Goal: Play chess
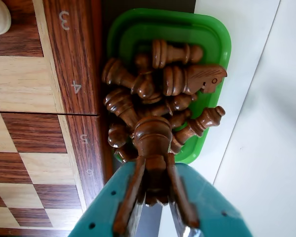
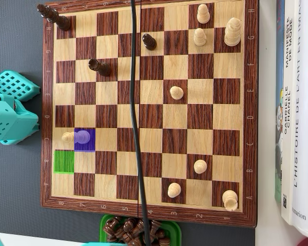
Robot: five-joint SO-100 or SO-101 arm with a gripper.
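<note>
In the wrist view my teal gripper [image 1: 154,160] is shut on a dark brown chess piece [image 1: 152,133] and holds it just over the near rim of a green tray [image 1: 214,34]. The tray is piled with several dark captured pieces [image 1: 187,79]. The chessboard [image 1: 19,84] lies left of the tray. In the overhead view the board [image 2: 151,110] has a purple-marked square [image 2: 89,145] with a light piece on it, a green-marked square [image 2: 64,161], and the tray [image 2: 173,228] below its bottom edge. The gripper itself is almost wholly below that view's bottom edge.
Light pieces [image 2: 199,37] stand mostly on the board's right half and dark pieces [image 2: 100,66] at the top left. The arm's teal base [image 2: 10,120] sits left of the board, a black cable [image 2: 134,113] crosses it, and books [image 2: 297,102] lie right.
</note>
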